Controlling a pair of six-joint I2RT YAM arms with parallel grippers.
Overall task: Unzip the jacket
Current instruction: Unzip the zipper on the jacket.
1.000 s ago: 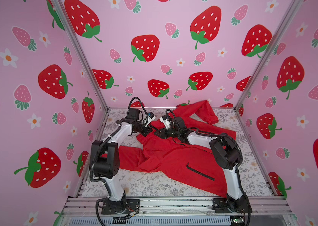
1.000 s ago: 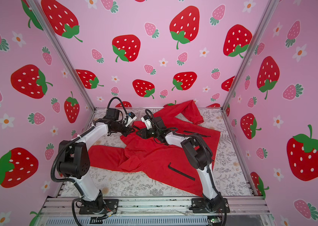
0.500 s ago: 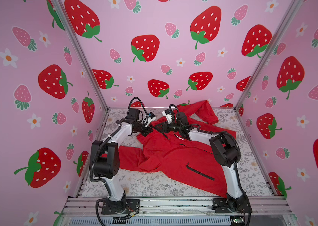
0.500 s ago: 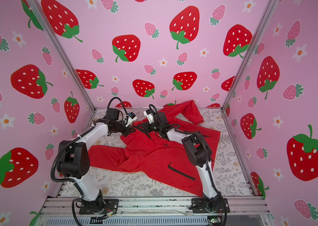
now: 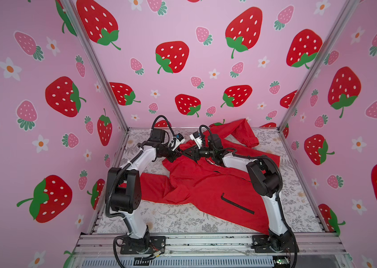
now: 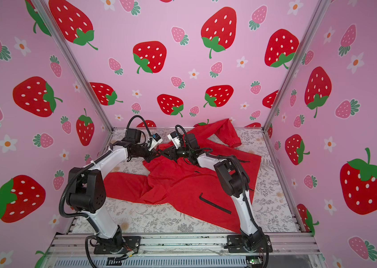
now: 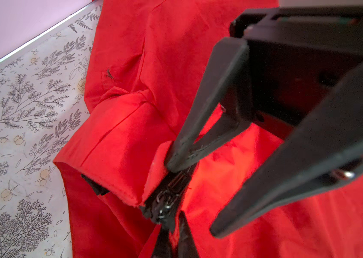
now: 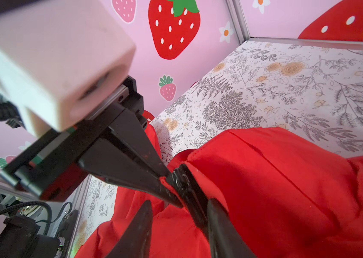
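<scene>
While the left gripper point(image 8: 173, 189) clamps the jacket point(image 5: 196, 185), the right gripper point(image 7: 192, 198) gapes, chest lettering point(image 5: 213, 163) unreadable.

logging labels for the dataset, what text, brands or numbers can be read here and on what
White lettering on the jacket chest: too small to read.
No other words, brands or numbers show.

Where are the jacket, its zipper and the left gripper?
jacket point(image 5: 196, 185): a top view, red front panel.
zipper point(image 7: 165, 201): left wrist view, black top end.
left gripper point(image 8: 174, 191): right wrist view, between its shut fingertips.
</scene>
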